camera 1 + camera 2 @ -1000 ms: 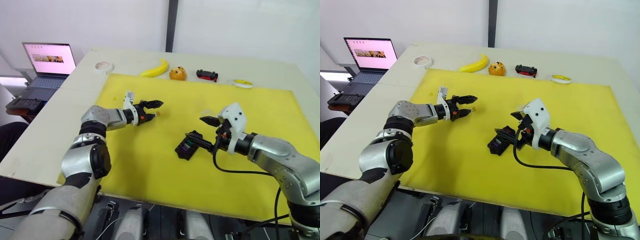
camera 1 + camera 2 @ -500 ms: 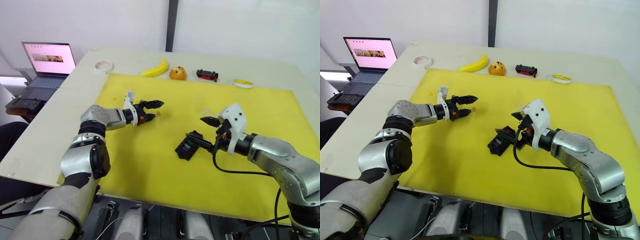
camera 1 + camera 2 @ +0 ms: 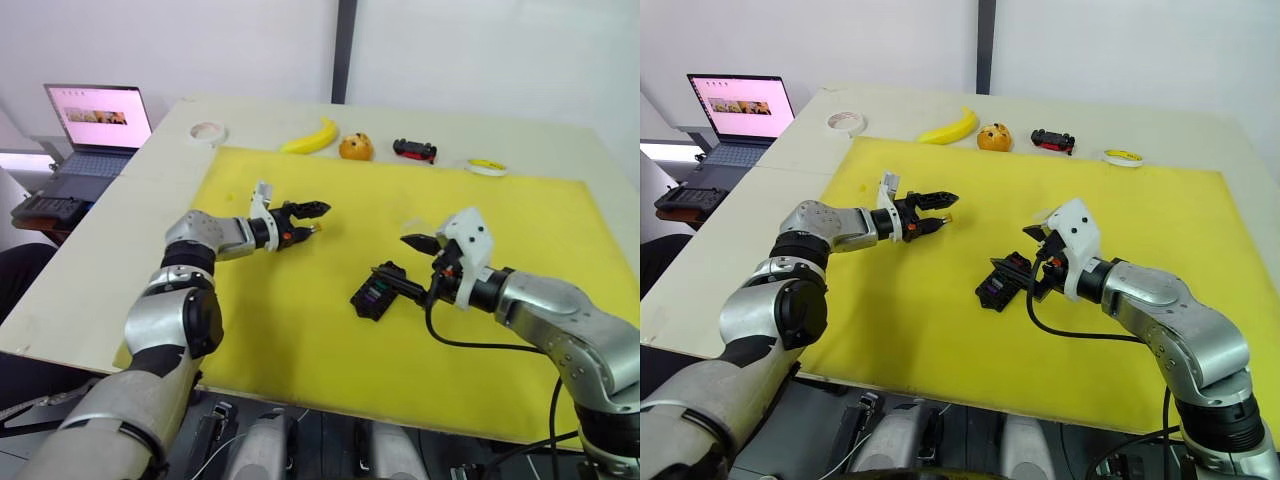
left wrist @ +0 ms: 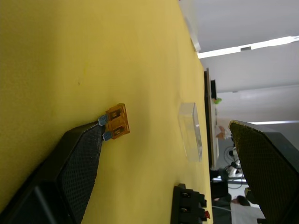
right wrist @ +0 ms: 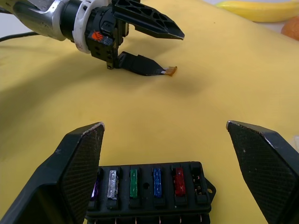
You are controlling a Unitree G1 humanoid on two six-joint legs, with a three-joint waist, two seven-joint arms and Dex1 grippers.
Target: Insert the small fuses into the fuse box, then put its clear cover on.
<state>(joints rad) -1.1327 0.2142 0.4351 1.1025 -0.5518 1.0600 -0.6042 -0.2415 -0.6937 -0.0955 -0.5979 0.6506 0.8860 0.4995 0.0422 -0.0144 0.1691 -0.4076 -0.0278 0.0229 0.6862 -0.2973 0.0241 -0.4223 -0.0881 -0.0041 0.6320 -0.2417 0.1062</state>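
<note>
Orange fuse (image 4: pixel 117 127) is seen on the yellow mat (image 3: pixel 300 330) left of frame centre, touching the lower fingertip of the wide-open left gripper (image 3: pixel 315 218). Near the middle, the fuse box (image 5: pixel 149 184) sits between the spread fingers of the right gripper (image 3: pixel 398 262), unheld. The clear cover (image 4: pixel 190 131) lies beyond. No writing is legible.

A pale table (image 3: pixel 110 260) bears a yellow mat (image 3: pixel 300 330).
</note>
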